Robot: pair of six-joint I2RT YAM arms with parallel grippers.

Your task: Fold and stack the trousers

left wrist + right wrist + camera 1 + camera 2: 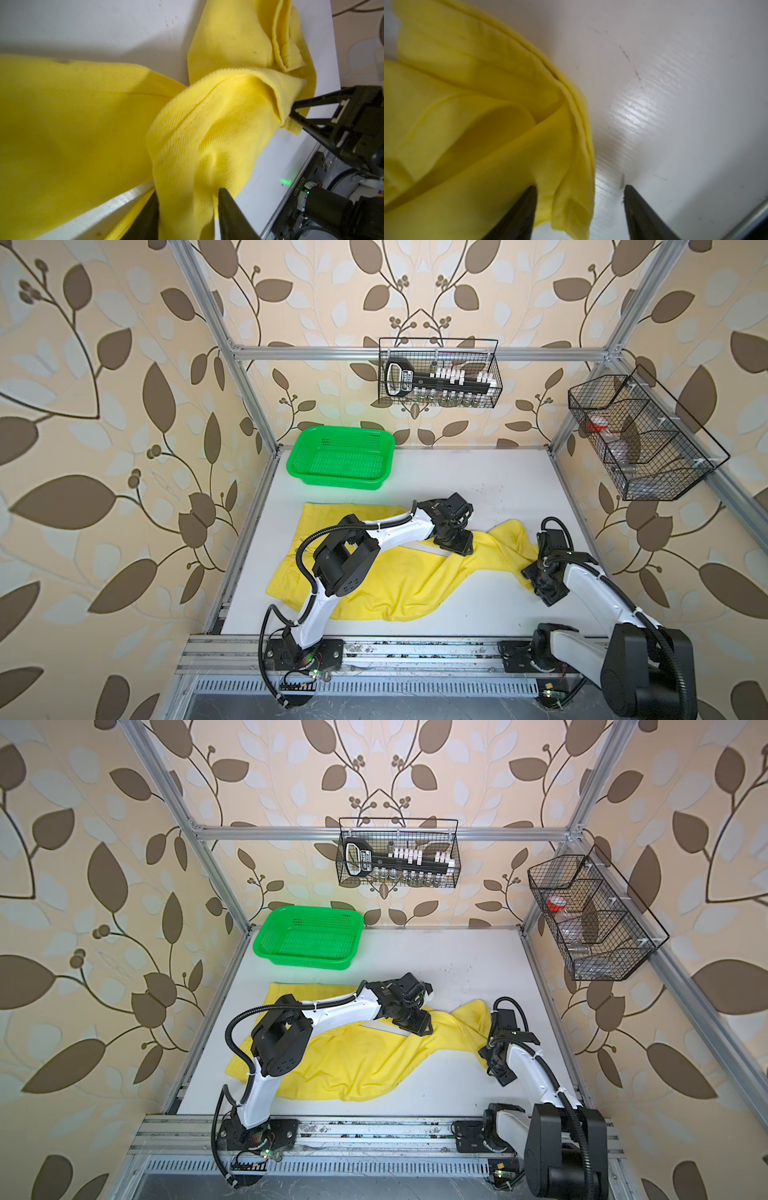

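A white desk (478, 489) sits inside a metal frame (415, 352) with leaf-patterned walls (104, 406); a green basket (340, 458) stands at its upper left. The yellow trousers (395, 580) sprawl across mid-frame in both top views. The left end effector (188, 190), half closed, pinches a raised fold of them. The right end effector (579, 186) gapes, one finger (519, 212) touching the hem.

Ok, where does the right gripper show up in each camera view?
In a top view: right gripper right of centre, low over the table's right side.
In a top view: same place.
Left wrist: at that picture's right edge, tips at the cloth's hem.
Right wrist: its two dark fingers at that picture's lower edge.
Shared landmark: the bunched yellow end of the trousers beside it in every view.
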